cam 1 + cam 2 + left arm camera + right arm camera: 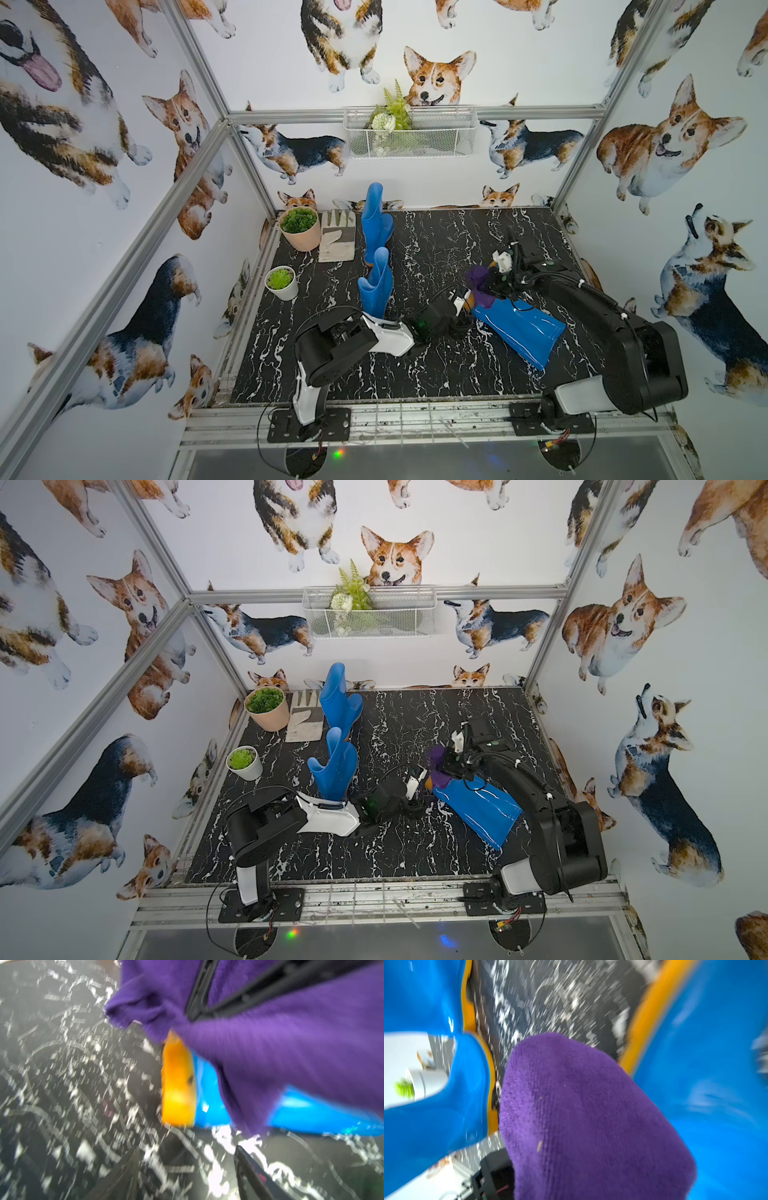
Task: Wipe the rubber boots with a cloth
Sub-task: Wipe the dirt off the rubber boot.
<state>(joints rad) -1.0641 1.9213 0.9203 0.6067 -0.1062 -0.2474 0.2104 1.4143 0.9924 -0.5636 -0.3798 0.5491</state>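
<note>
Three blue rubber boots with orange soles show in both top views. Two stand upright, one at the back (376, 220) and one mid-table (376, 286). The third (519, 328) (478, 808) lies on its side on the right, with its orange sole (178, 1084) facing my left gripper. The purple cloth (480, 284) (270, 1043) (591, 1115) drapes over this boot's foot end, and my right gripper (492, 282) is shut on it. My left gripper (461, 301) (187, 1167) is open just short of the sole, holding nothing. The cloth hides the right jaws in the right wrist view.
A pink pot with a green plant (300, 228) and a beige work glove (338, 241) sit at the back left. A white pot (282, 282) stands by the left edge. A wire basket (409, 133) hangs on the back wall. The table (415, 374) is black marble.
</note>
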